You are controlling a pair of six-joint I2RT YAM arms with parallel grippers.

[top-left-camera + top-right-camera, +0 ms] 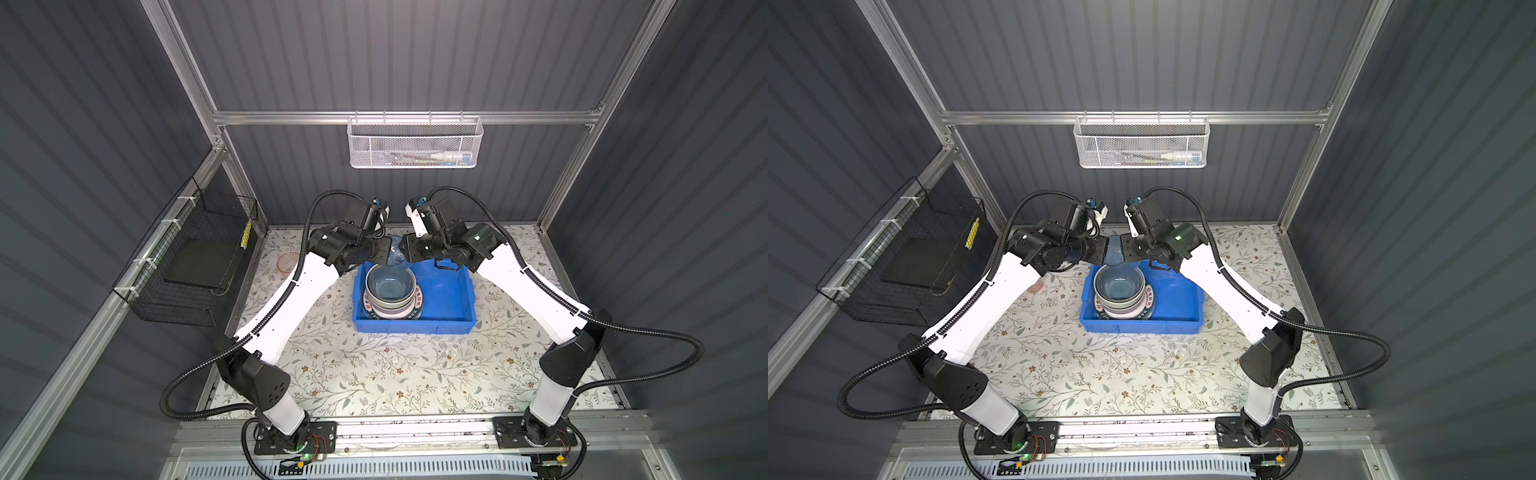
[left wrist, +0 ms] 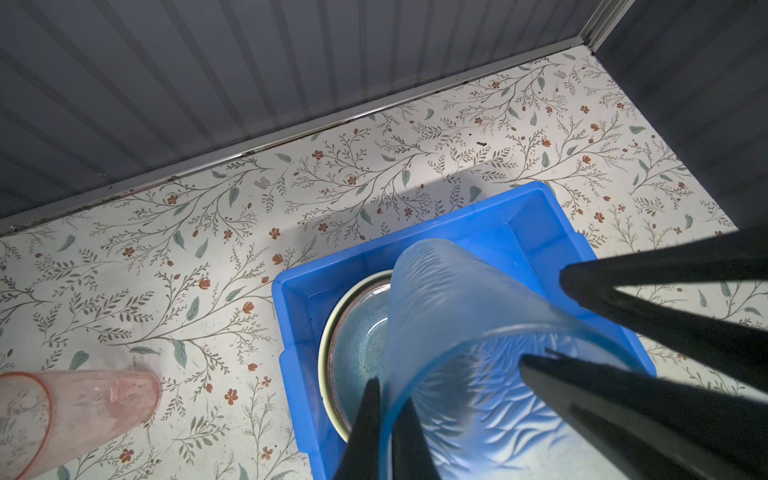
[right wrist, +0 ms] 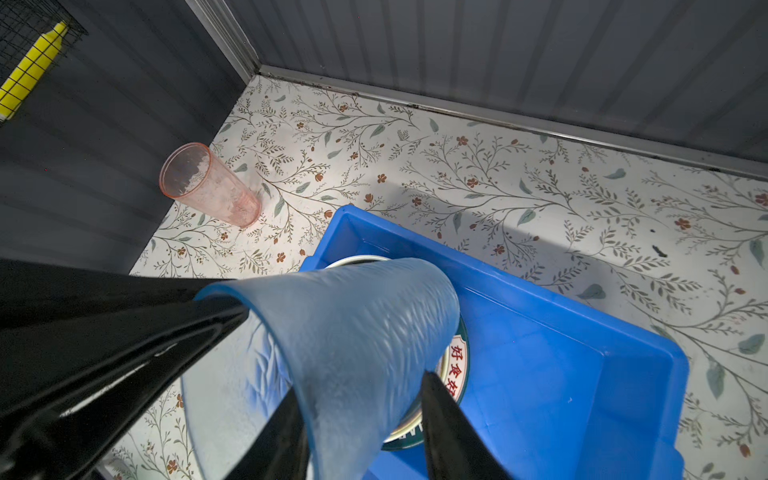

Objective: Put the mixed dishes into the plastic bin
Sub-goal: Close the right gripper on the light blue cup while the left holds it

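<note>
A translucent blue tumbler (image 1: 395,254) (image 1: 1113,254) (image 2: 457,307) (image 3: 365,332) hangs tilted over the far left corner of the blue plastic bin (image 1: 415,330) (image 1: 1142,327) (image 2: 291,291) (image 3: 582,332). My left gripper (image 2: 388,395) is shut on its rim, one finger inside and one outside. My right gripper (image 3: 361,384) is open, straddling the opposite rim wall with a gap. In the bin, stacked bowls (image 1: 390,286) (image 1: 1119,286) sit on a lettered plate (image 3: 457,361). A pink tumbler (image 3: 208,187) (image 2: 75,407) (image 1: 286,262) stands on the table, left of the bin.
A black wire basket (image 1: 195,257) hangs on the left wall and a white mesh basket (image 1: 415,143) on the back wall. The bin's right half (image 1: 444,291) holds nothing. Both arms meet over the bin's far edge, close to the back wall.
</note>
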